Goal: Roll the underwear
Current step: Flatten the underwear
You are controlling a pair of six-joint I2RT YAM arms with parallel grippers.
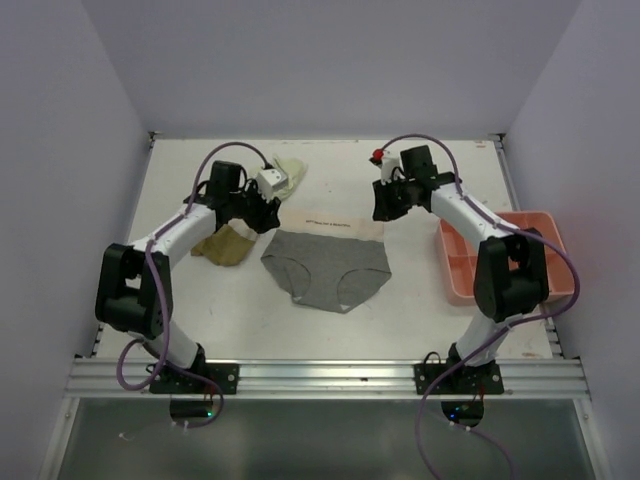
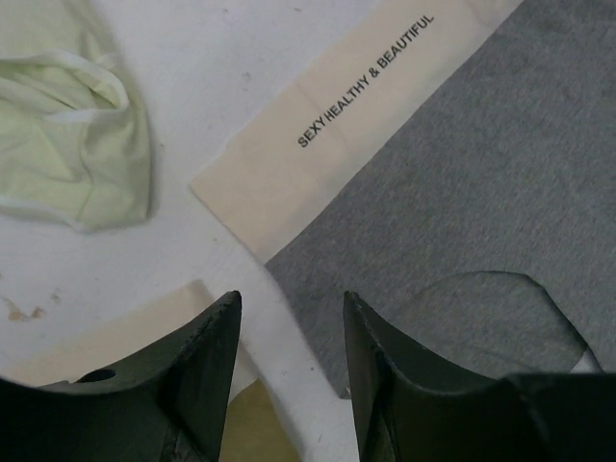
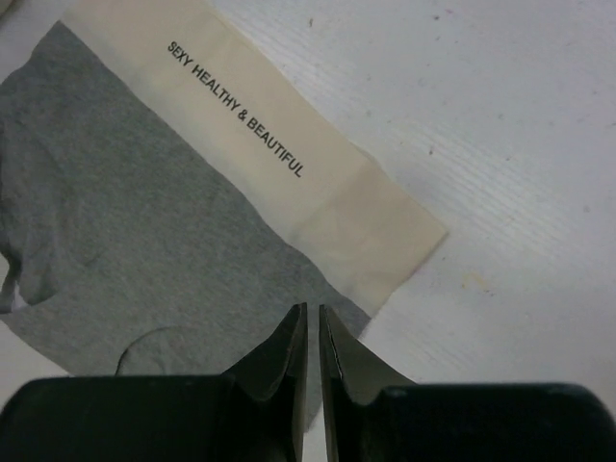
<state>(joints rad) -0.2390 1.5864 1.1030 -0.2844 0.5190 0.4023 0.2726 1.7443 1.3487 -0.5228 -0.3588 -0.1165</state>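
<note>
Lying flat, grey underwear (image 1: pixel 327 268) (waistband (image 1: pixel 343 222) farthest) spans left-right.

underwear (image 1: pixel 325 268) on table (image 1: pixel 400 320), tray (image 1: pixel 455 290) to right

Grey underwear (image 1: pixel 325 270), cream waistband (image 1: pixel 335 222)

Table (image 1: pixel 400 310): white and flat, with a few small brownish specks on its surface
Tray (image 1: pixel 545 228): salmon-pink plastic, split into compartments, at the table's right edge
Rail (image 1: pixel 330 377): slotted aluminium bar along the table's near edge
Walls (image 1: pixel 320 70): plain pale panels on three sides — left, back, right
</note>
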